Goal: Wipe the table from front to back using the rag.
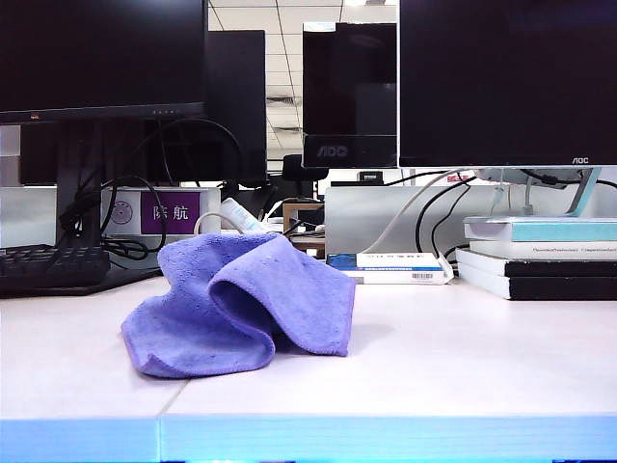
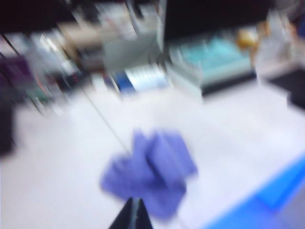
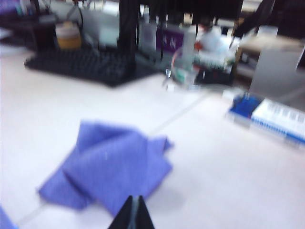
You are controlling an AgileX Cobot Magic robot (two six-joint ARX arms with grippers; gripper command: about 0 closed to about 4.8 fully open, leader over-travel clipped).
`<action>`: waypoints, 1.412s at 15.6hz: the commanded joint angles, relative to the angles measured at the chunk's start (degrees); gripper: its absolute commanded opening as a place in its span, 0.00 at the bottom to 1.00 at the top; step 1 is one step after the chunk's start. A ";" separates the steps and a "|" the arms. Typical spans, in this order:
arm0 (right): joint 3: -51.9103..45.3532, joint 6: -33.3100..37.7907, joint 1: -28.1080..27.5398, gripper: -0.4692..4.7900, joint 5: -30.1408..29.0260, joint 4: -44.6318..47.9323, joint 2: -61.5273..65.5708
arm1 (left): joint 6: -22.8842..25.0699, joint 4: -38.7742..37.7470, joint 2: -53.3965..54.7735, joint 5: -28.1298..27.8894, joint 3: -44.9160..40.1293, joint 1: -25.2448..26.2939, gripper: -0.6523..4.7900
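The lavender-purple rag [image 1: 246, 304] lies crumpled in a loose heap on the pale table [image 1: 463, 367], left of the middle and over the thin seam. No arm shows in the exterior view. In the blurred left wrist view the left gripper [image 2: 135, 202] hangs above the table with its dark fingers pressed together, empty, and the rag [image 2: 150, 174] lies just beyond the tips. The right gripper [image 3: 134, 200] is likewise shut and empty, raised off the table with the rag [image 3: 109, 167] lying beyond it.
Monitors [image 1: 501, 82] stand along the back. A black keyboard [image 1: 53, 265] sits at the back left. A blue-and-white flat box [image 1: 390, 265] and a stack of books [image 1: 540, 256] lie at the back right. The light blue front edge [image 1: 386, 439] runs across the near side.
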 commanded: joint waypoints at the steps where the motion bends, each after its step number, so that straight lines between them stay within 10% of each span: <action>1: -2.47 0.02 -0.09 0.09 0.17 -1.29 -2.43 | -0.66 6.23 -3.52 1.99 -9.62 0.09 0.11; 7: -2.84 -0.02 -0.02 0.09 -0.02 -12.11 -3.02 | -1.22 34.47 -4.07 4.83 -31.08 0.07 0.11; 13: -2.84 -0.02 -0.02 0.09 -0.02 -13.05 -3.02 | -2.51 39.63 -4.09 4.70 -40.52 0.11 0.11; 16: -2.84 -0.02 -0.02 0.09 0.00 -13.05 -3.02 | -2.49 42.91 -13.68 0.76 -48.81 21.79 0.11; 22: -2.84 -0.02 -0.02 0.09 0.00 -13.03 -3.10 | 2.45 38.38 -13.66 2.21 -51.71 35.04 0.11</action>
